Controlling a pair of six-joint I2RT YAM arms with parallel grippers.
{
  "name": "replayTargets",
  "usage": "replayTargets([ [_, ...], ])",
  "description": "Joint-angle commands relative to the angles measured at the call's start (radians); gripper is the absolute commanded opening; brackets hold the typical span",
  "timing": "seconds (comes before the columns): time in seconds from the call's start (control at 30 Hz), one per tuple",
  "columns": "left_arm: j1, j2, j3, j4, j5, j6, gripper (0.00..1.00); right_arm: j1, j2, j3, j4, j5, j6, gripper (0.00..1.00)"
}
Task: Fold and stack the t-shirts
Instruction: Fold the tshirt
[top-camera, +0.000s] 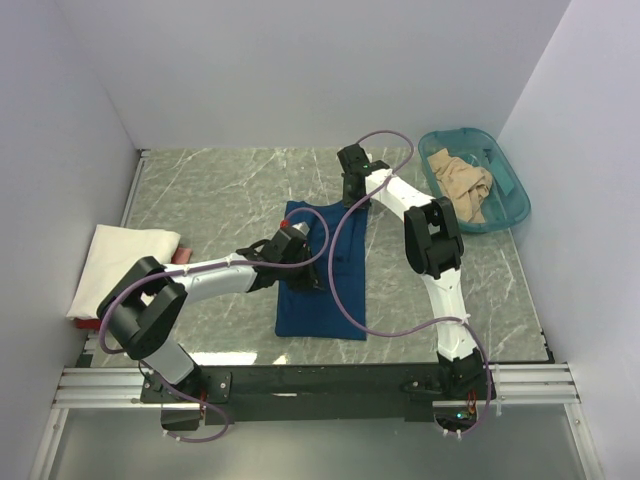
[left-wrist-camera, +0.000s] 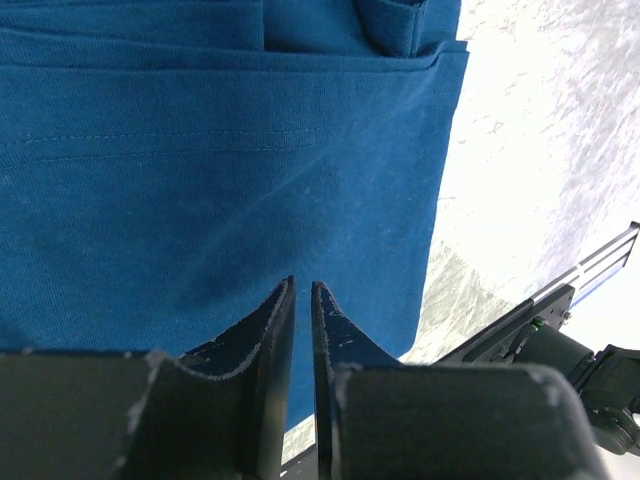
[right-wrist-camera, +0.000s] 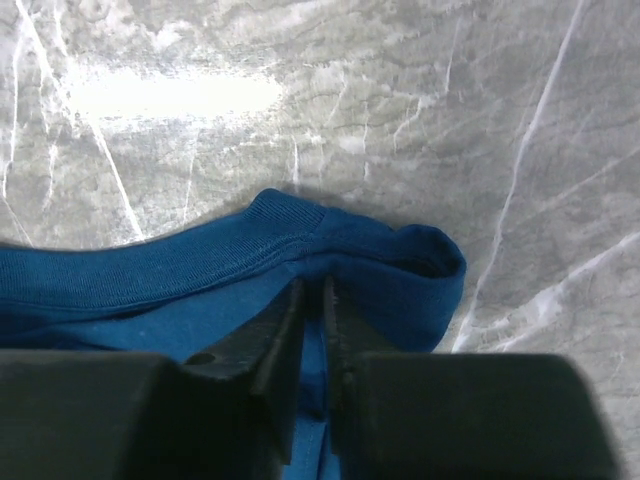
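The navy t-shirt is lying at the middle of the marble table, folded into a long narrow strip running from near to far, and both arms are reaching over it. The left gripper is coming in from the left side and hovering over the strip's middle, somewhat toward the near end. Its fingers are drawn almost together with only a thin slit between them. The tips are hovering just above the blue cloth and holding nothing, with a faint crease running away from them. Past that gripper, the wrist view is showing the shirt's edge, bare table beyond it and the metal rail at the table's near edge. The right gripper is working at the far right corner of the strip. Its two fingers are squeezed close together and nipping the ribbed hem, which is curling up around their tips just where the cloth is meeting bare marble. The cream-white t-shirt is resting at the left edge of the table, well apart from the navy one. The tan t-shirt is lying crumpled inside the teal tub at the far right of the table.
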Motion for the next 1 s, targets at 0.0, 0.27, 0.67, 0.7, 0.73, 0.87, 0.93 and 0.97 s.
replayTargets([
  [0.0,-0.008,0.009,-0.008,0.038,0.009,-0.008,0.18,0.001,0.019,0.04,0.006,0.006,0.011,0.15],
  [0.27,-0.009,0.017,-0.008,0.043,0.009,-0.008,0.17,0.0,-0.078,-0.012,0.024,0.019,0.02,0.0],
  [0.67,-0.014,0.026,-0.002,0.037,0.008,-0.006,0.16,0.003,-0.198,-0.062,0.054,-0.02,0.029,0.0],
  [0.7,-0.014,0.026,-0.002,0.037,0.008,-0.005,0.16,0.003,-0.193,-0.052,0.054,-0.027,0.029,0.0],
  [0.73,-0.014,0.025,-0.004,0.037,0.006,-0.005,0.16,0.001,-0.182,-0.049,0.055,-0.046,0.031,0.0],
  [0.87,-0.014,0.028,-0.004,0.038,0.006,-0.005,0.16,0.006,-0.155,-0.039,0.076,-0.098,0.04,0.0],
  [0.93,-0.014,0.034,-0.002,0.037,0.008,-0.003,0.16,0.007,-0.141,-0.039,0.09,-0.113,0.048,0.0],
  [0.97,-0.014,0.035,-0.002,0.038,0.008,-0.003,0.16,0.009,-0.133,-0.036,0.096,-0.125,0.051,0.0],
])
